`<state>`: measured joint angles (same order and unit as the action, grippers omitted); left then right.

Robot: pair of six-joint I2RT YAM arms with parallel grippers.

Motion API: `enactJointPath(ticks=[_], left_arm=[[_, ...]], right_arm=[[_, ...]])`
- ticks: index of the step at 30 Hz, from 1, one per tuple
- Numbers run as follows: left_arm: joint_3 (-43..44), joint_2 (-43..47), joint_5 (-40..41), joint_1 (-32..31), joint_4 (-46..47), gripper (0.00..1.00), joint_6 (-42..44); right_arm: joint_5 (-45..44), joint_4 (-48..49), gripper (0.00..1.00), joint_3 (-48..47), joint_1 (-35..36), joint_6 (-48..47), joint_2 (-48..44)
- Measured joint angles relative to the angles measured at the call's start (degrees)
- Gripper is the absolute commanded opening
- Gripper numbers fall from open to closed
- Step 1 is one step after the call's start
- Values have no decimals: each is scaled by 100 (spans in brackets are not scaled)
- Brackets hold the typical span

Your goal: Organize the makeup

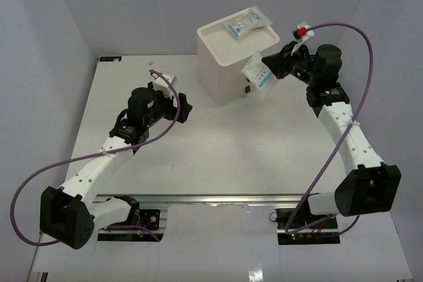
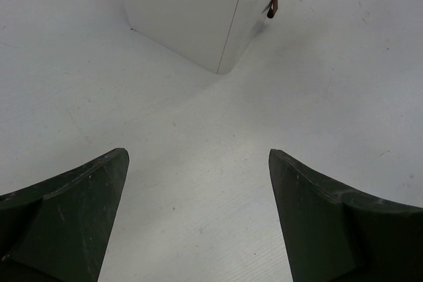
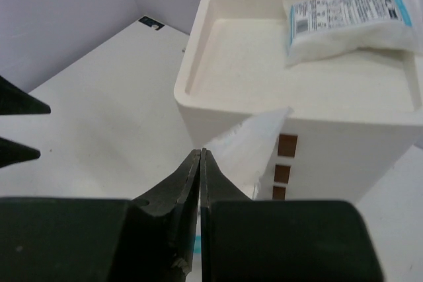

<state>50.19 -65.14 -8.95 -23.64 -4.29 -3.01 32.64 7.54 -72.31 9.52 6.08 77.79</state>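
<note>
The right claw (image 1: 271, 65) is pressed together on a flat white sachet with blue print (image 1: 256, 74), held just ahead of it before the brown-handled front of a white drawer box (image 1: 221, 74). A second such sachet (image 1: 246, 26) is laid in the box's top tray (image 1: 218, 44), beyond that claw. The left claw (image 1: 180, 97) is spread wide over the white desk (image 1: 231, 156).

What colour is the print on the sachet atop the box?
Blue with dark fine text, on white; the sachet shows clearest in right wrist view.
</note>
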Motion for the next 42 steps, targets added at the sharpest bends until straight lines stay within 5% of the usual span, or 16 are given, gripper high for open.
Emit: enactJointPath(ticks=[8,10,11,12,16,21,27,35,37,42], left_arm=[[0,0,63,0,0,98,17],[0,-3,90,0,0,98,21],[0,-4,96,0,0,98,22],[0,-5,100,1,0,98,22],[0,-8,61,2,1,98,18],[0,-9,-47,2,0,98,-1],[1,-12,-72,2,0,98,-2],[0,-59,-72,2,0,98,-2],[0,-73,-72,2,1,98,-2],[1,-87,-72,2,0,98,-2]], right_arm=[[-446,-202,9,-2290,514,-11,1722],[-534,-323,17,-2689,579,-38,2044],[-547,-409,29,-2702,592,-116,2085],[-542,-504,47,-2597,594,-252,2049],[-584,-703,73,-1160,523,-842,1284],[-670,-1134,84,359,110,-1281,553],[-1082,-1539,96,569,-576,-1164,1232],[-1390,-2120,88,46,-687,-883,2925],[-1370,-2176,78,-188,-683,-819,3229],[-1117,-2228,25,-469,-699,-653,3567]])
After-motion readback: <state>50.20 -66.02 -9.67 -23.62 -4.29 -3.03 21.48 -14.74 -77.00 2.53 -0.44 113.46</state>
